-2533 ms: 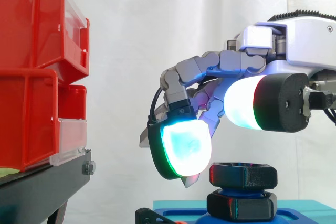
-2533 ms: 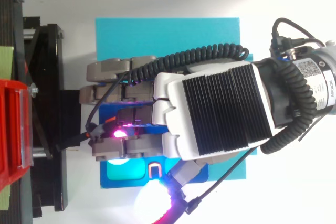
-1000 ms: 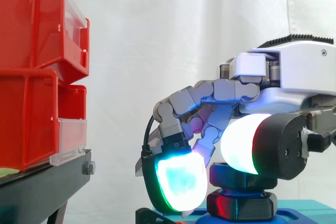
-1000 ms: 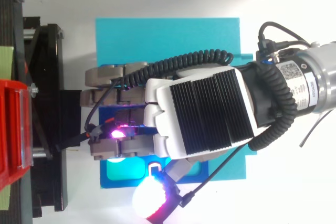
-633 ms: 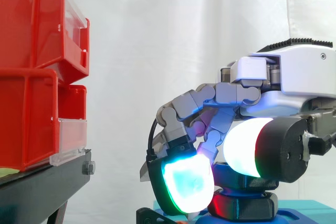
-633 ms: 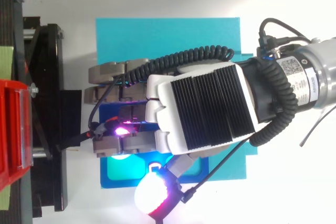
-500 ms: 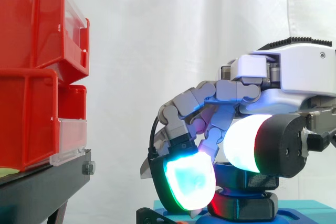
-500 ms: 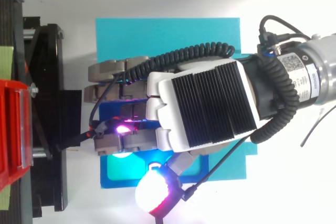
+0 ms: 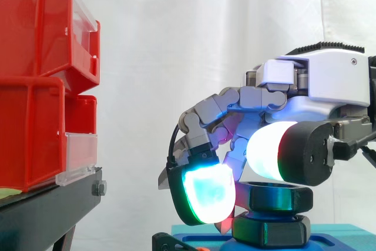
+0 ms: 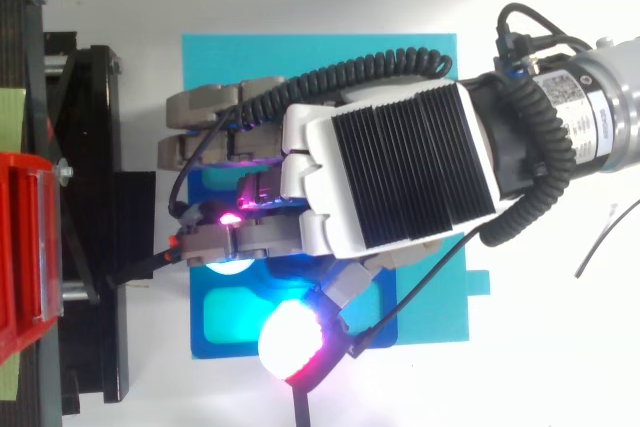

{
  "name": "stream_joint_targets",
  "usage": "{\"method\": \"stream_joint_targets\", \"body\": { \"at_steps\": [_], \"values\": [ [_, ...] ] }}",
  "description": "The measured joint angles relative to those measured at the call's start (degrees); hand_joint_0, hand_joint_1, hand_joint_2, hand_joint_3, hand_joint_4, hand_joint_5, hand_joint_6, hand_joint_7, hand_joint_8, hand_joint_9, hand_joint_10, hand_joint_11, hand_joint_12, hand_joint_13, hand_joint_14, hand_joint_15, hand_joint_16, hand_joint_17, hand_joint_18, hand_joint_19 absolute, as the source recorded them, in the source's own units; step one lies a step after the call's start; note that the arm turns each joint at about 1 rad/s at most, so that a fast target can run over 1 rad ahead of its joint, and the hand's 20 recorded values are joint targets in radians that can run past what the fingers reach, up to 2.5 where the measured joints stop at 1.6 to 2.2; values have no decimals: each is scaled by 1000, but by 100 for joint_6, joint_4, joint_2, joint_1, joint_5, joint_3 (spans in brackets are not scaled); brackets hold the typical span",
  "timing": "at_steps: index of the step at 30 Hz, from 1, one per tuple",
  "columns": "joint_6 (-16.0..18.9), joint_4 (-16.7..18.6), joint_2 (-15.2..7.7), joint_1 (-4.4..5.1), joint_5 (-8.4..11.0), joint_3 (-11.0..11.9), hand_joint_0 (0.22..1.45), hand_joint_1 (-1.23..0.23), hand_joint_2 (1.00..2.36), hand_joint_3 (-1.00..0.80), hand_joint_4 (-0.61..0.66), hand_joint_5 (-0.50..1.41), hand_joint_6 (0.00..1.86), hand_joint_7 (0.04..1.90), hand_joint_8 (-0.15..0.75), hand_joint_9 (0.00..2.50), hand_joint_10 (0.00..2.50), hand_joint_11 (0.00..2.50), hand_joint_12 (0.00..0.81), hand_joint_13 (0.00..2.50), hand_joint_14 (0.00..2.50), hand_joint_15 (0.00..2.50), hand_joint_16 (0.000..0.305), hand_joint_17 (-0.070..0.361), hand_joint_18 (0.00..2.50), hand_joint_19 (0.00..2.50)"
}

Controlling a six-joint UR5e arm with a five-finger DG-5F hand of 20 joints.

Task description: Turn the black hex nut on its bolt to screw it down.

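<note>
Side view first. The hand comes in from the right and hangs low over the cyan board, palm facing down. The black hex nut sits right under it, level and flat. It's stacked directly above a second black nut, which sits on a blue plate on the board. The two nuts are very close, and honestly there's no telling whether they touch. Same goes for the hand: it's cupped over and around the top nut's left end, but the contact spot is hidden. It isn't clamped on the nut, but it can't be told whether it's sitting against it. Over on the left, two red bins are stacked on a black stand. The lower one has a clear front lip facing the hand. There's a white curtain behind everything.

Top view now. The hand reaches in from the right edge, angled a bit, and covers the middle of the cyan board. The blue plate lies in the board's bottom-left corner. One of its teal recesses peeks out below the hand. The black stand runs just beside the board's left edge. A red bin sits at the far left of the stand.
</note>
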Motion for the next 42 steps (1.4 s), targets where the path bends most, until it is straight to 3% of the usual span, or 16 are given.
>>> {"method": "stream_joint_targets", "body": {
  "at_steps": [9,16,21,24,32,42],
  "values": [
    [-11,129,-1,-126,-217,21,500,-290,1000,-500,125,1,630,1346,315,1215,16,386,401,680,10,213,52,118,414,356],
    [-2,263,-2,-278,-440,38,500,-290,1000,-500,128,2,622,1354,318,1207,16,376,399,680,8,214,52,118,413,362],
    [25,330,0,-407,-564,71,500,-291,1000,-500,134,10,553,1471,312,1194,16,375,401,678,8,213,52,118,416,362],
    [62,381,1,-432,-597,95,499,-290,1000,-500,136,14,500,1530,316,1163,16,369,402,671,8,224,52,118,410,365],
    [142,433,-1,-335,-554,211,496,-290,1000,-500,129,-12,504,1292,308,1118,15,354,405,657,8,217,53,120,403,365],
    [148,408,-6,-40,-286,217,500,-297,1000,-500,93,-18,505,1165,298,1110,14,330,400,650,9,210,53,119,397,365]
  ]
}}
